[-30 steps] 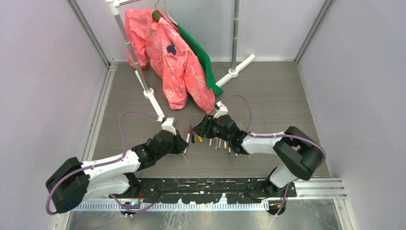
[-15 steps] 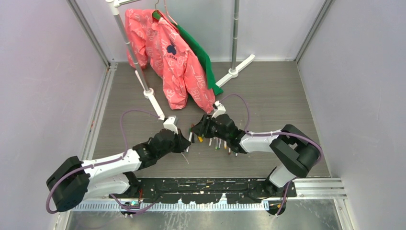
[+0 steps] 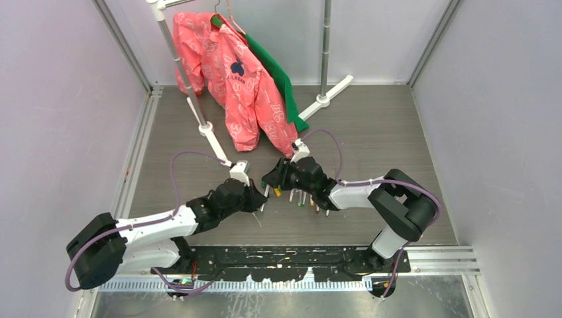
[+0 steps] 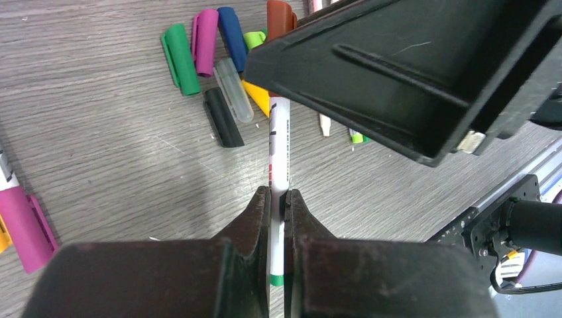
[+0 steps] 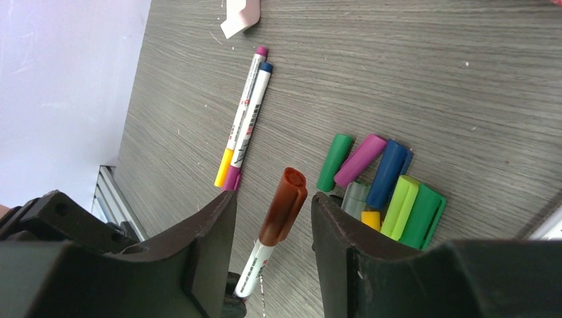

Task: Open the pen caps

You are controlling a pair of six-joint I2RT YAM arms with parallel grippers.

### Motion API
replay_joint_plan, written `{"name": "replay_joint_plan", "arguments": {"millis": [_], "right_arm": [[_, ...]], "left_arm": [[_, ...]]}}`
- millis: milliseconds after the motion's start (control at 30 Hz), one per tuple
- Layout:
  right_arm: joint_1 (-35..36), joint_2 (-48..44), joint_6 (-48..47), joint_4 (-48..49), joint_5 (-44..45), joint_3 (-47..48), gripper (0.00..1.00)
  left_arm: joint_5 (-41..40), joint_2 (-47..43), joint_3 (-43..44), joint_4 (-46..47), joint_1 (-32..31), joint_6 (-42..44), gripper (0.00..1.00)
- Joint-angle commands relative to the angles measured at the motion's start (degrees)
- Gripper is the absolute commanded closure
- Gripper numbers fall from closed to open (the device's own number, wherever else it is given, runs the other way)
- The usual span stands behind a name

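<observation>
My left gripper [image 4: 278, 193] is shut on a white pen barrel [image 4: 279, 142] and holds it above the table. The pen's brown cap [image 5: 283, 205] sits between the fingers of my right gripper [image 5: 273, 199], which is open with a gap on each side of the cap. In the top view the two grippers meet at mid-table, left [image 3: 260, 199] and right [image 3: 270, 180]. Loose pen caps lie beside them: green [image 5: 334, 162], purple [image 5: 359, 160], blue [image 5: 386, 173], lime [image 5: 399, 207]. Two capped pens [image 5: 246, 116] lie side by side further off.
A pink jacket [image 3: 235, 79] and a green garment [image 3: 278, 73] hang on a rack at the back; its feet [image 3: 215, 142] reach toward the left gripper. Several uncapped pens [image 3: 301, 199] lie under the right wrist. A magenta-capped pen [image 4: 26, 228] lies to the left.
Both grippers have drawn closer together. The held pen's brown cap now sits between the right fingers, which have narrowed a little.
</observation>
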Motion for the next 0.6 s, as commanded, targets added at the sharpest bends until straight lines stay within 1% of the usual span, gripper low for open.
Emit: {"name": "replay_joint_plan", "arguments": {"millis": [0,100,233,300,367,533,567], "right_arm": [[-0.16,0.85,0.64,4.41,-1.06,1.98,0.50],[-0.09,1.27,0.84,5.05,-1.42,1.89,0.55],[-0.22,1.31,1.19,5.94,-1.44,1.48,0.70],[-0.27,1.29,1.23,6.08,-1.51,1.24,0.72],[-0.33,1.23,1.29,6.30,-1.53,1.03,0.78],[-0.36,1.34,1.66,6.83,-2.01,0.71,0.96],[-0.36,1.31,1.76,6.95,-1.97,0.55,0.99]], "left_arm": [[0.51,0.11,2.19,4.45,-0.49,0.60,1.00],[0.62,0.60,2.26,4.74,-0.64,0.50,1.00],[0.62,1.23,2.20,5.03,-0.77,0.34,1.00],[0.45,1.45,2.04,5.27,-0.86,0.24,1.00],[0.44,1.58,1.82,5.46,-0.86,0.23,1.00],[-0.04,1.92,2.00,5.41,-0.94,0.06,1.00],[-0.27,1.98,2.12,5.21,-0.94,0.06,0.96]]}}
